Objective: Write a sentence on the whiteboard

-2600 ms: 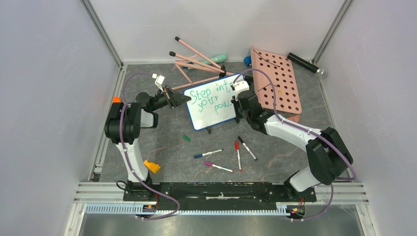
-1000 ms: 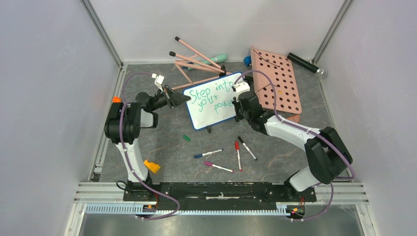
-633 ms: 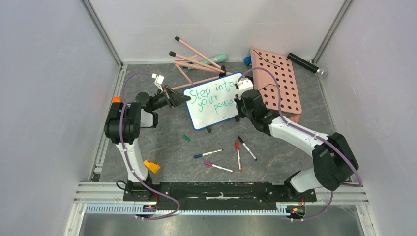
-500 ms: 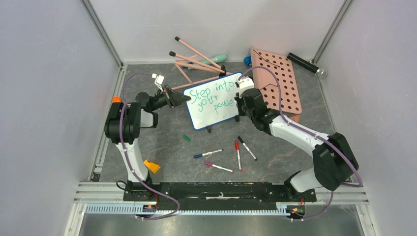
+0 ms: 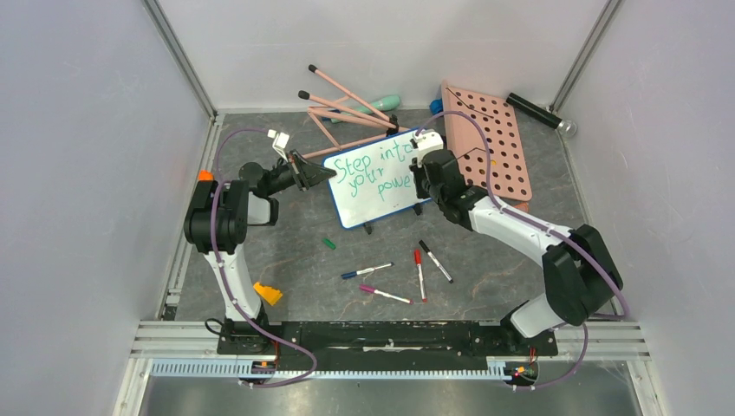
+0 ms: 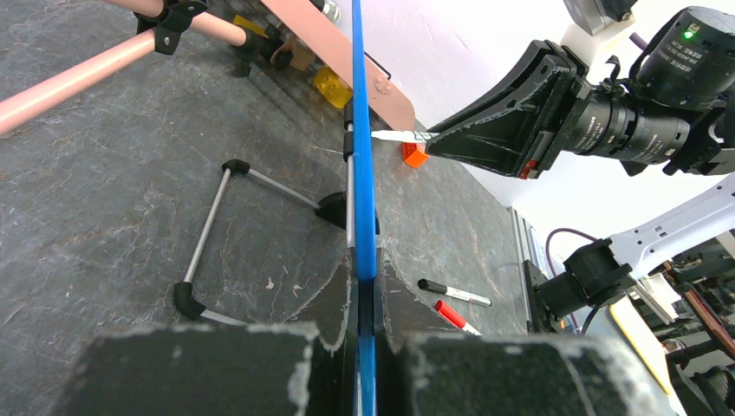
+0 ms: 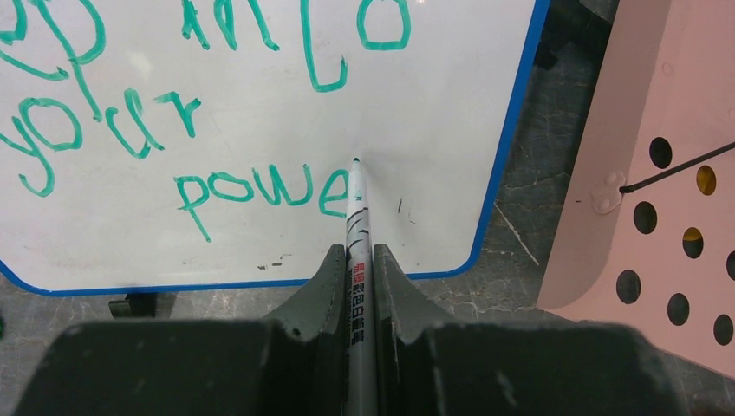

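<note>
Nearest the bases, loose markers lie on the table, out of play. Up into the middle of the overhead frame, there's the whiteboard, propped on its little feet. The left gripper is clamped tight on the board's blue frame at its left edge, steadying it. The right gripper has its jaws closed around a green marker, tip right at the white surface just past the last letter. The sentence reads "Step into your powe", one letter short! So by my reckoning we're finishing the final word. Next call: a small, light stroke for the "r" in the narrow gap before the frame, without shoving the board. Beyond, upper right, sits the pink pegboard.
</note>
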`<move>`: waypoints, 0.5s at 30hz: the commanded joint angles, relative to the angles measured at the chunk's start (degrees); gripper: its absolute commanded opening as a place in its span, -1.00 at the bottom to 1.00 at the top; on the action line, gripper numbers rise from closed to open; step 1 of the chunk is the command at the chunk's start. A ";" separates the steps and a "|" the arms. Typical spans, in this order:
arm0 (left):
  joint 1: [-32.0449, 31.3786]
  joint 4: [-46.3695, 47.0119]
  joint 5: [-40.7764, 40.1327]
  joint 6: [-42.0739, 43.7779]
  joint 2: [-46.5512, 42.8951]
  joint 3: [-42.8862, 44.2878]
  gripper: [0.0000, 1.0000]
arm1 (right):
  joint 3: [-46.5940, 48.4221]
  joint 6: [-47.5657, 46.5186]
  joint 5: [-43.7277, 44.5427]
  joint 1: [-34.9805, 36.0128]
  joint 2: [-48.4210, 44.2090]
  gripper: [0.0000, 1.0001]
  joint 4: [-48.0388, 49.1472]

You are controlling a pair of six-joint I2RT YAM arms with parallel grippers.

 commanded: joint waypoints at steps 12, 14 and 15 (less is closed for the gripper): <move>0.02 4.24 1.32 0.79 0.86 1.55 -0.96 | 0.54 -0.02 0.54 -0.71 1.29 -1.00 1.28; 0.00 4.26 1.36 0.79 0.87 1.55 -0.96 | -0.55 0.27 0.40 -0.67 0.94 -1.00 1.54; 0.02 4.24 1.33 0.76 0.86 1.55 -0.96 | -1.12 0.41 0.25 -0.60 0.70 -1.00 1.63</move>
